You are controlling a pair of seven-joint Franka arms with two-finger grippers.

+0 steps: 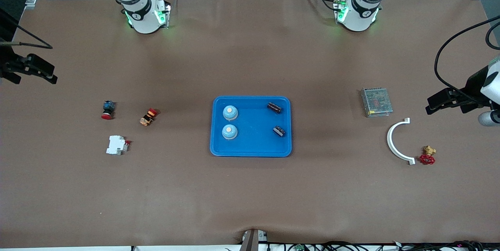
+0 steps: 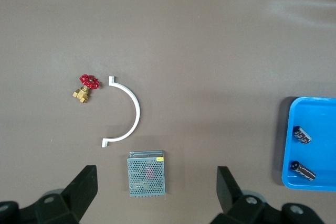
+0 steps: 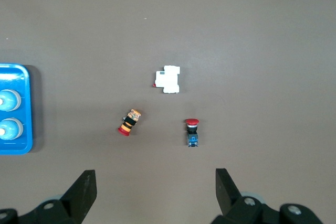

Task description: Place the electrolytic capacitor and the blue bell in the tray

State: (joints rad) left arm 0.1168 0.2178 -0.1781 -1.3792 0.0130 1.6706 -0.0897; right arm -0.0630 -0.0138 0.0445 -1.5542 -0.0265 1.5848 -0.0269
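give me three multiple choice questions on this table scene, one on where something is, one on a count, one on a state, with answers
1. Where do the two blue bells sit?
A. in the tray, at its end toward the right arm
B. on the table beside the breaker
C. on the power supply

2. How many capacitors lie in the tray?
A. none
B. two
C. four

3. How are the two hands?
A. both open and empty
B. left hand shut on a bell
C. right hand shut on the valve

Answers:
1. A, both bells stand inside the blue rim, on the side toward the right arm.
2. B, two dark cylinders lie at the tray's end toward the left arm.
3. A, the left hand hangs with fingers spread over the power supply, and the right hand hangs with fingers spread over bare table near the red buttons; neither holds anything.
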